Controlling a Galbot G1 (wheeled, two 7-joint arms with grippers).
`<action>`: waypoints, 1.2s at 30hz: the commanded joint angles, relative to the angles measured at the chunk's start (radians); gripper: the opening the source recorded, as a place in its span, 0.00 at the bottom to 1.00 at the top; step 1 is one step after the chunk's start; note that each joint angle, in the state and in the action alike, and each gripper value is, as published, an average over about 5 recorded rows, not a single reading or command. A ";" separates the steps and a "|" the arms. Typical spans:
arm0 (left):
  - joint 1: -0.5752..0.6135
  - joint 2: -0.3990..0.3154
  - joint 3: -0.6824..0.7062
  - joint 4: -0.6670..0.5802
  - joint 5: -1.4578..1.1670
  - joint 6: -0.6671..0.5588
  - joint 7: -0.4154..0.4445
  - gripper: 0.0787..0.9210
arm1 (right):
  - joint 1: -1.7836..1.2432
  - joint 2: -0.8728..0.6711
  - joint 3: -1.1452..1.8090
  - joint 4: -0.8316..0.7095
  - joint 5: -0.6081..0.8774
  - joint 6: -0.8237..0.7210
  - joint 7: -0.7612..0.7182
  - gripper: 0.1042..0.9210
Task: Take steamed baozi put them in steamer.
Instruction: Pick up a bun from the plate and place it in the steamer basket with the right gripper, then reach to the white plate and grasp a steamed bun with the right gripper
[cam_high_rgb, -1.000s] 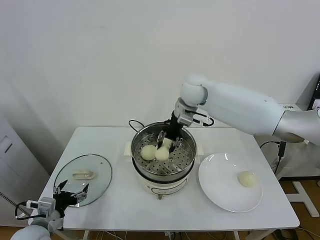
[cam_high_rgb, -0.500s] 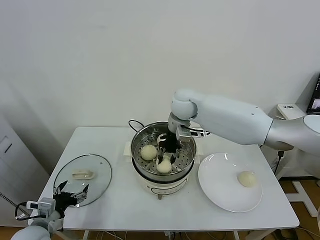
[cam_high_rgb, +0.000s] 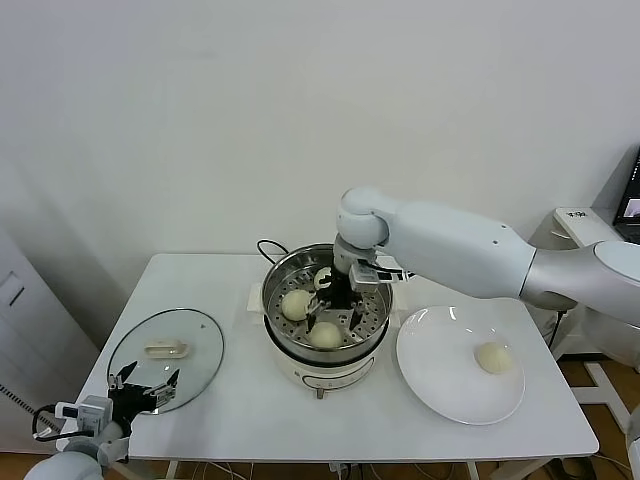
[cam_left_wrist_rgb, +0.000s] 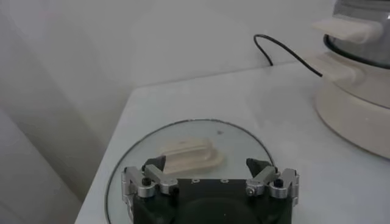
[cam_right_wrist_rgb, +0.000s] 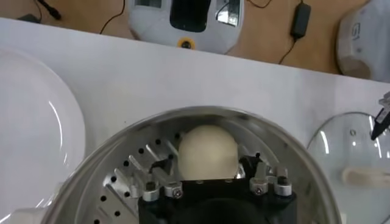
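Observation:
The steamer (cam_high_rgb: 372, 338) stands mid-table and holds three baozi: one at the left (cam_high_rgb: 296, 304), one at the back (cam_high_rgb: 324, 277), partly behind my arm, and one at the front (cam_high_rgb: 325, 336). My right gripper (cam_high_rgb: 332, 308) is inside the pot, just over the front baozi. In the right wrist view this baozi (cam_right_wrist_rgb: 207, 149) lies on the perforated tray (cam_right_wrist_rgb: 122, 182) between the jaws of my right gripper (cam_right_wrist_rgb: 206, 158), which stand open on either side of it. A fourth baozi (cam_high_rgb: 492, 357) lies on the white plate (cam_high_rgb: 440, 385). My left gripper (cam_high_rgb: 143, 383) is open and parked low at the front left.
The round glass lid (cam_high_rgb: 195, 340) lies flat at the table's left, under my left gripper (cam_left_wrist_rgb: 210, 167); its handle (cam_left_wrist_rgb: 186, 155) shows in the left wrist view. The steamer's black cord (cam_high_rgb: 268, 248) runs behind the pot. The plate sits right of the steamer.
My right gripper moved from the back of the pot toward its front with a baozi. That baozi now rests on the tray and the jaws have spread. The left arm stayed put.

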 joint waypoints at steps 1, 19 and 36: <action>0.000 0.005 -0.003 0.000 0.000 0.002 0.000 0.88 | 0.082 -0.067 0.040 -0.068 0.105 -0.164 0.012 0.87; -0.003 0.011 -0.003 -0.002 -0.002 0.003 0.001 0.88 | 0.284 -0.438 -0.363 -0.155 0.502 -0.722 -0.045 0.88; -0.006 0.001 -0.003 0.000 -0.002 0.007 0.000 0.88 | -0.029 -0.512 -0.212 -0.257 0.304 -0.737 0.024 0.88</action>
